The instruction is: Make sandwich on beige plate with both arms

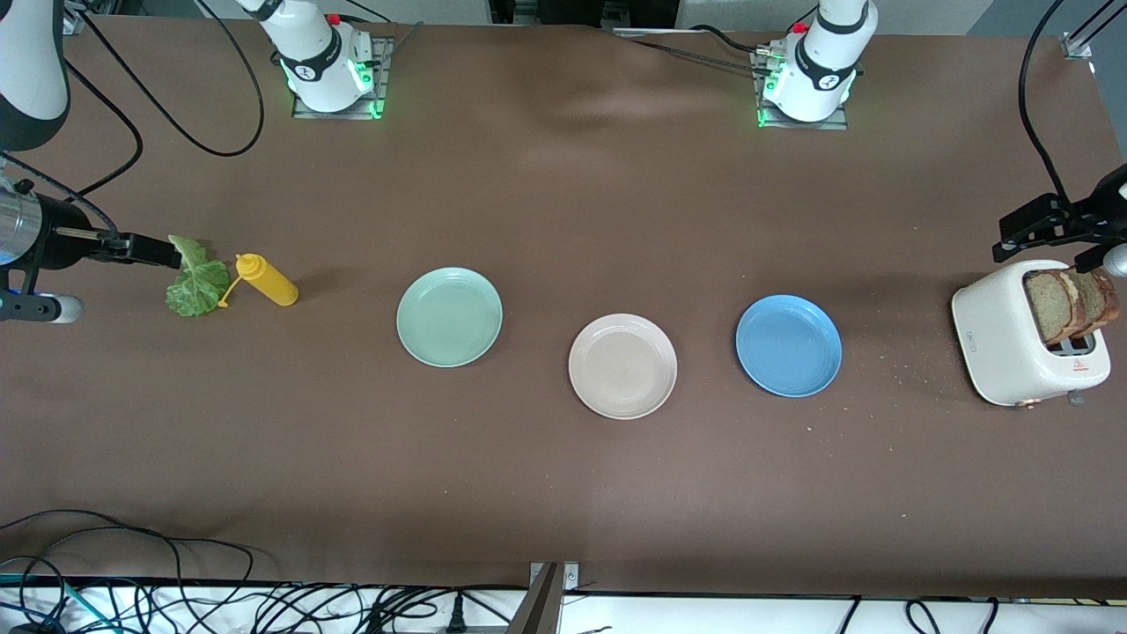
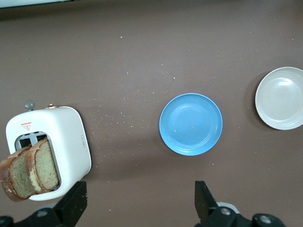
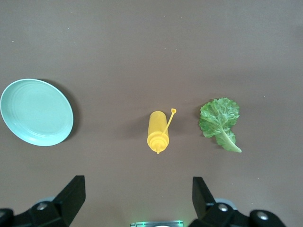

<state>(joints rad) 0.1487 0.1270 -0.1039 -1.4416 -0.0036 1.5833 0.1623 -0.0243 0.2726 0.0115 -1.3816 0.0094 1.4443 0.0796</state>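
Observation:
The beige plate (image 1: 622, 365) lies bare in the middle of the table, between a mint-green plate (image 1: 449, 316) and a blue plate (image 1: 788, 345). Two slices of brown bread (image 1: 1070, 304) stick up from a white toaster (image 1: 1012, 339) at the left arm's end. A green lettuce leaf (image 1: 195, 282) lies flat at the right arm's end. My left gripper (image 2: 139, 194) hangs open high over the table beside the toaster, holding nothing. Slightly lower, my right gripper (image 3: 137, 187) is open and empty over the table near the lettuce.
A yellow squeeze bottle (image 1: 267, 280) stands upright between the lettuce and the mint-green plate. Crumbs dot the brown cloth between the toaster and the blue plate. Cables trail along the table's near edge.

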